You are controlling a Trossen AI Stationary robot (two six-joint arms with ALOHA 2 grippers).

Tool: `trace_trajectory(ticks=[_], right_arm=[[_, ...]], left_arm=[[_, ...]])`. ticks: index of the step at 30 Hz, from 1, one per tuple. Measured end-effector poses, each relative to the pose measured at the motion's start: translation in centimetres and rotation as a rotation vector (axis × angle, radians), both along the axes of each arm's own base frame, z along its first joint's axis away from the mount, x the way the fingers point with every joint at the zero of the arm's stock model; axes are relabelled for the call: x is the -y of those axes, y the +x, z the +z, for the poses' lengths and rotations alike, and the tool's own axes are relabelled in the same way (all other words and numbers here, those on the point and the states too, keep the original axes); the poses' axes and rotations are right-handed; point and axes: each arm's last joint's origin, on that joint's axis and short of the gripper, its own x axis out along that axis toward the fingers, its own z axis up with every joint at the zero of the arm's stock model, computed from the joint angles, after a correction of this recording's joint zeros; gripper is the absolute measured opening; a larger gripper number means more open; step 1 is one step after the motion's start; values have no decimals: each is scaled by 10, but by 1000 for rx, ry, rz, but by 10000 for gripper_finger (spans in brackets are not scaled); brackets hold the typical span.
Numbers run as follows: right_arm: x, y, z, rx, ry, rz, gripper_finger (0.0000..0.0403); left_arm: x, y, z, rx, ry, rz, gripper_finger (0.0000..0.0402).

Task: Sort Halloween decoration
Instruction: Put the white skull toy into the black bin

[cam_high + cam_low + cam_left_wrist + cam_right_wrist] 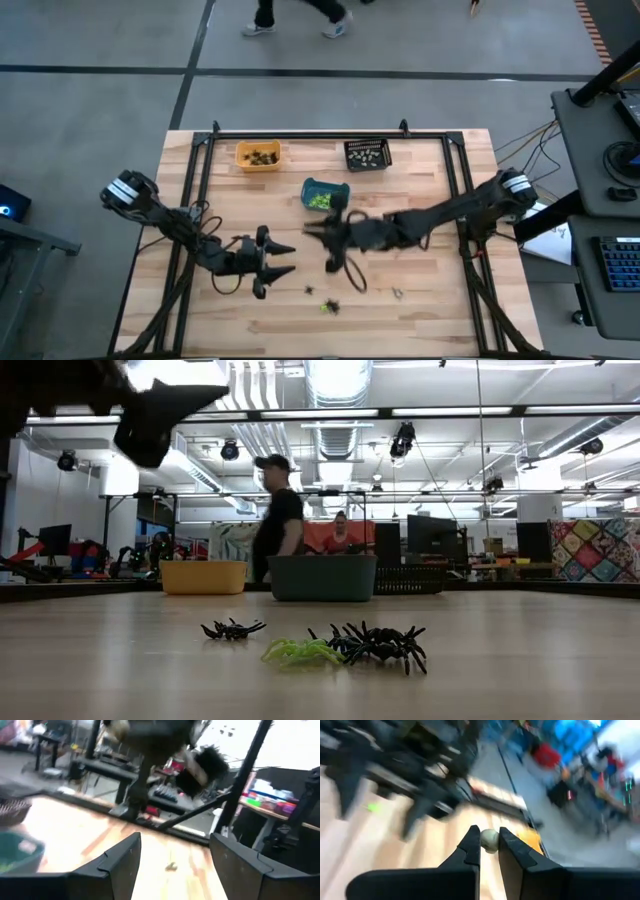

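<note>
So the right claw (pixel 489 842) is pinched on one pale little trinket (pixel 489 840), and we'd guess it weighs next to nothing, hard slick plastic that could pop out of a loose pinch. It's hanging over the middle of the worktop (pixel 430 300), just below the teal bin (pixel 325 194) with lime pieces in it. Leftovers still loose near the front edge: a small black spider (pixel 232 629), a lime green spider (pixel 300 652) and a bigger black spider (pixel 382 644) touching it, all thin bendy legs, so we reckon grabbing the body beats a leg. The orange bin (pixel 258 155) and black bin (pixel 367 154) sit at the back. The left claw (pixel 275 258) is partly open and empty, off to the left.
</note>
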Motion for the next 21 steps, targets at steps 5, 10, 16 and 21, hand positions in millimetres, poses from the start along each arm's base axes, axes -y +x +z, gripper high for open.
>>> trace_trajectory(ticks=[5, 10, 16, 21], right_arm=[[79, -12, 6, -98, 128, -251, 24], [183, -36, -7, -222, 271, -575, 24], [299, -79, -55, -329, 673, -812, 24], [335, -92, -88, -361, 859, -837, 24]], left_arm=[[-9, -12, -15, -42, -111, 4, 220], [-11, -15, -22, -63, -171, -1, 220], [-9, -12, -24, -74, -166, -1, 219], [-8, -10, -24, -83, -158, 0, 219]])
